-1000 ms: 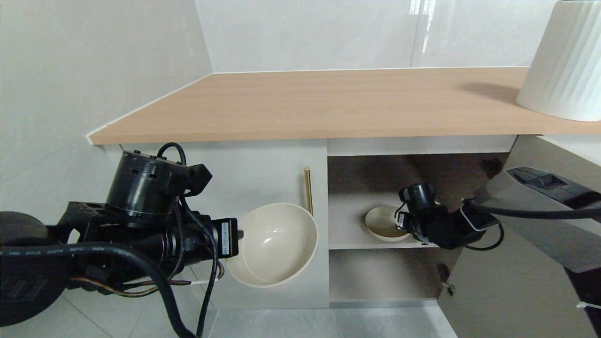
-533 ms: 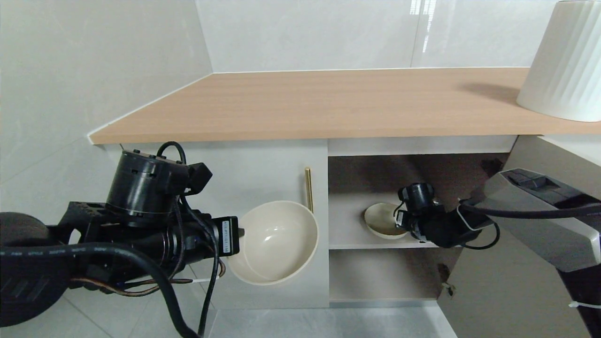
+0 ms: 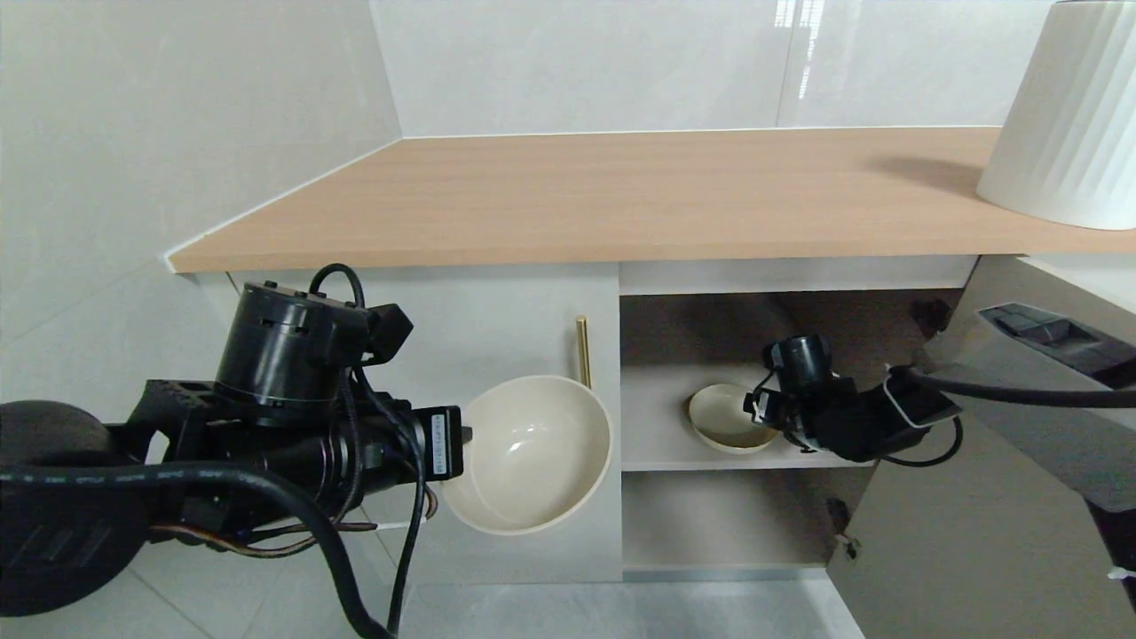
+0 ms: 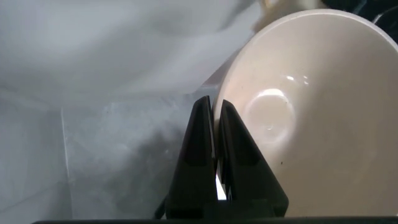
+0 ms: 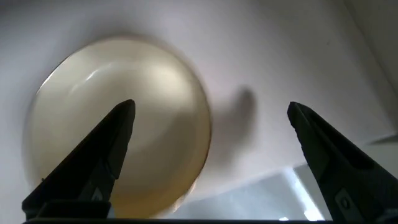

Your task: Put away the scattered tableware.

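Item 1, nearest: left gripper (image 3: 460, 437), fingers (image 4: 200, 143) pressed together on the rim of the large cream bowl (image 3: 532, 454). It is held on edge in mid-air, with its hollow turned up and toward the head camera. Item 2: closed cabinet door (image 3: 497, 328) with a brass handle (image 3: 582, 351), directly behind the large cream bowl. Item 3: open compartment to the robot's right of that door, with a pale shelf (image 3: 657, 430) at mid-height. Item 4: right gripper (image 3: 765, 413) inside the compartment, jaws spread wide and holding nothing, just beside the small bowl (image 3: 721, 415) on its right. Item 5: the small bowl sits upright on the shelf, in front of the open fingers, with one fingertip over its hollow. Item 6, farthest: wooden countertop (image 3: 621, 195) with a white ribbed vessel (image 3: 1065, 115) at its right end. Note: the shelf opening lies to the right of the held bowl, past the door's edge. The left arm carries the load, but the right arm occupies the space it likely needs.
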